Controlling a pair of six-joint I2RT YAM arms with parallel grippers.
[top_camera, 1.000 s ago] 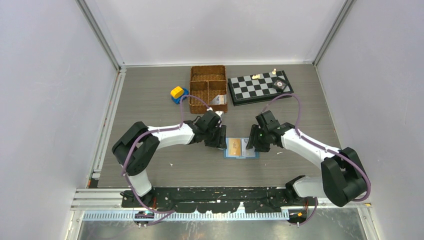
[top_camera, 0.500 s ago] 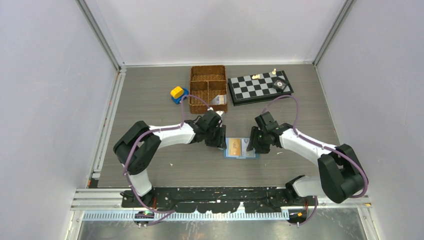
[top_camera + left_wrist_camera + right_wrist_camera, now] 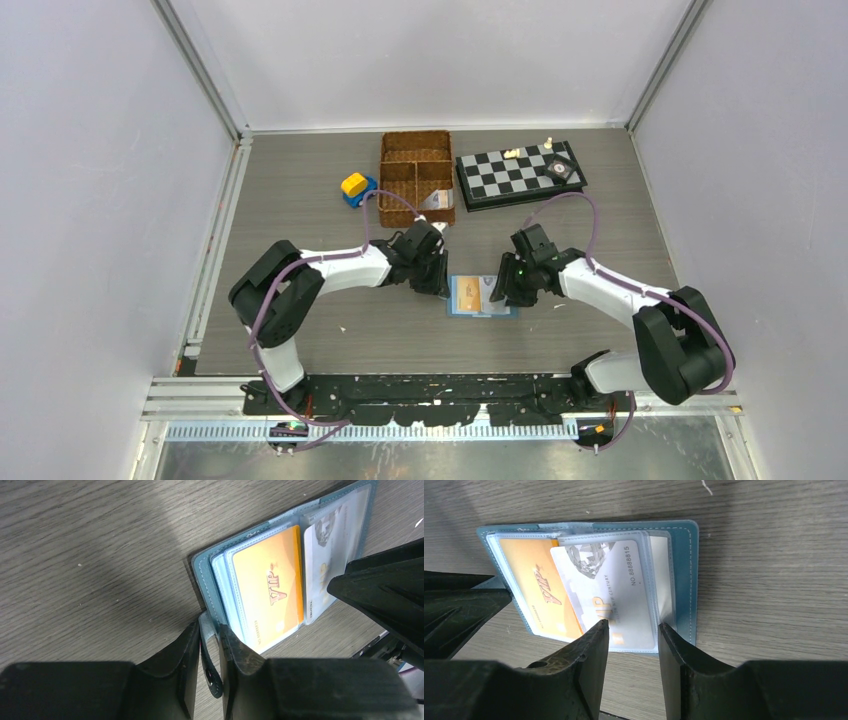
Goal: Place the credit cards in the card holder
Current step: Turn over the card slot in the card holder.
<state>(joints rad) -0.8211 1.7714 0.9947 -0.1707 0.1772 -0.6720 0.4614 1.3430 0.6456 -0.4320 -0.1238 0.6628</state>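
Observation:
The teal card holder (image 3: 482, 297) lies open on the table between both arms. An orange-gold VIP card (image 3: 270, 587) sits in its left pocket and a white card (image 3: 616, 592) lies in the right pocket, overlapping the orange one (image 3: 541, 592). My left gripper (image 3: 210, 640) is shut on the holder's snap tab (image 3: 209, 655) at its left edge. My right gripper (image 3: 634, 630) is open with nothing between its fingers, hovering just over the near edge of the white card. The holder's teal cover (image 3: 684, 580) shows in the right wrist view.
A brown wicker divided basket (image 3: 416, 178) with a card in one compartment stands behind. A chessboard (image 3: 518, 173) with a few pieces lies at the back right. A yellow and blue object (image 3: 354, 187) sits left of the basket.
The right gripper has shifted slightly left, closer over the holder's right half. The left gripper has held its place on the tab.

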